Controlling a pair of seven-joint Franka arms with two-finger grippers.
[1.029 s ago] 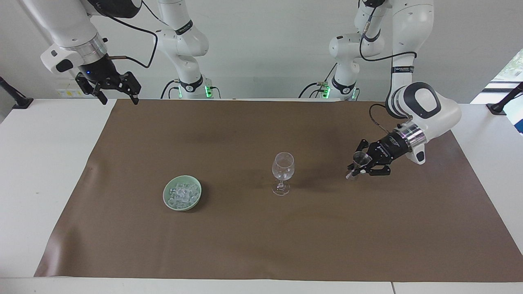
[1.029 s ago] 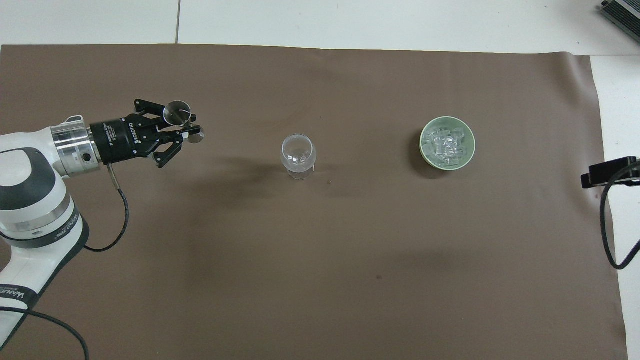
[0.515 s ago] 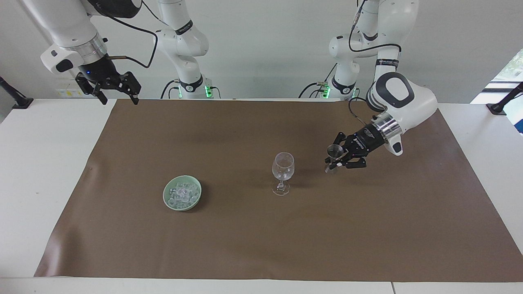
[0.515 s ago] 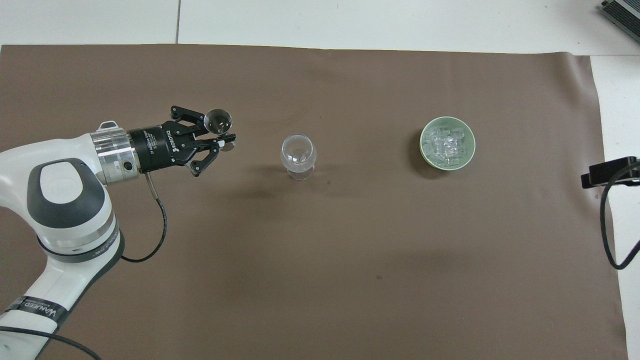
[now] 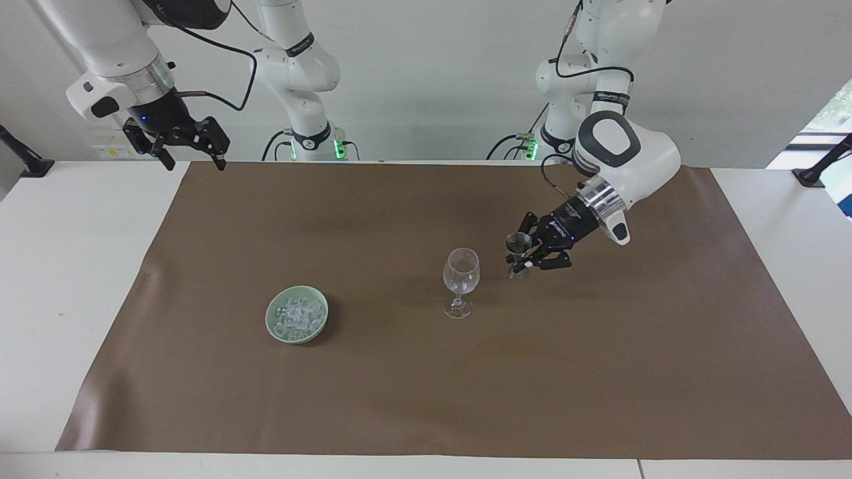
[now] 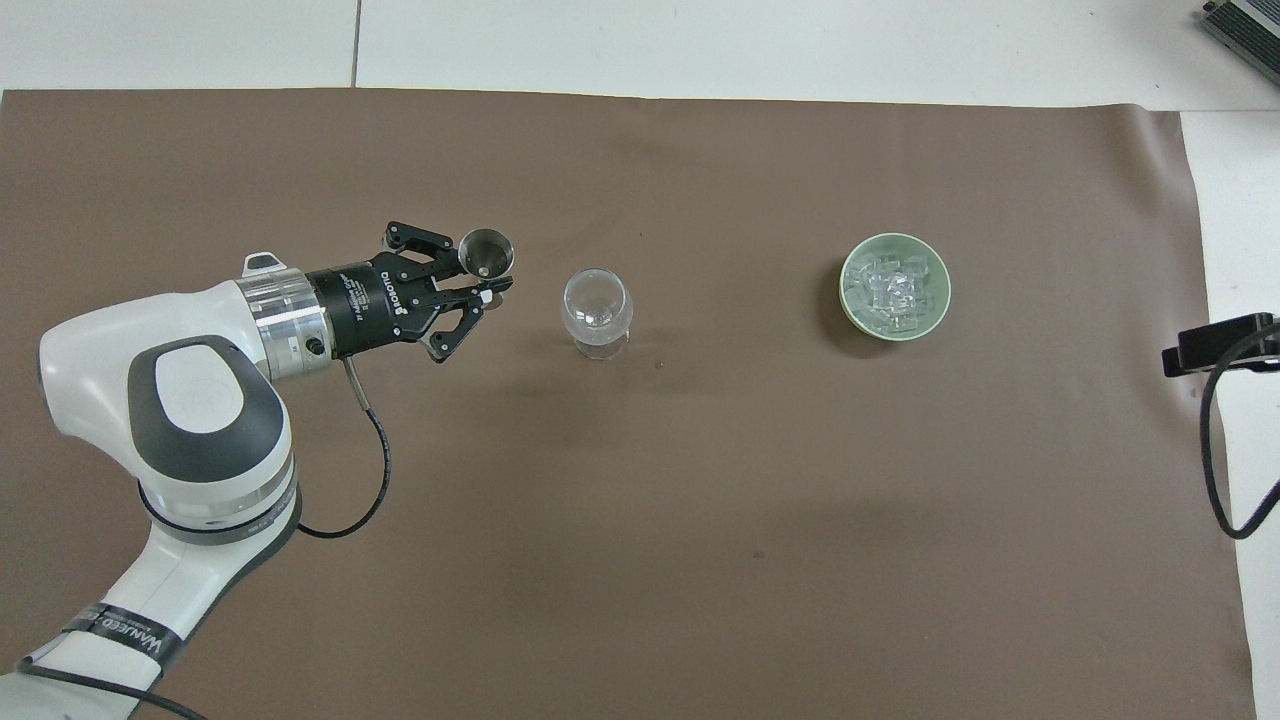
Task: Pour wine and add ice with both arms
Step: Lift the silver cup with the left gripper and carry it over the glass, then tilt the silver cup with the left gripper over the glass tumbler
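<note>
A clear stemmed wine glass (image 5: 460, 273) (image 6: 597, 303) stands upright mid-mat. My left gripper (image 5: 522, 258) (image 6: 488, 288) hangs over the mat just beside the glass, toward the left arm's end, and is shut on a small metal measuring cup (image 5: 517, 242) (image 6: 487, 251) held mouth up. Wine is hidden; the cup's inside does not reveal any. The ice (image 5: 297, 311) (image 6: 890, 283) lies heaped in a pale green dish (image 5: 269, 320) (image 6: 846, 305) toward the right arm's end. My right gripper (image 5: 194, 159) waits open, raised over the mat's edge at the right arm's end.
A brown mat (image 5: 413, 399) (image 6: 640, 520) covers most of the white table (image 5: 60, 266). A black part with a cable (image 6: 1220, 342) shows at the overhead view's edge, at the right arm's end.
The left arm has carried the measuring cup across the mat toward the wine glass and now holds it close beside it. The right arm has not moved.
</note>
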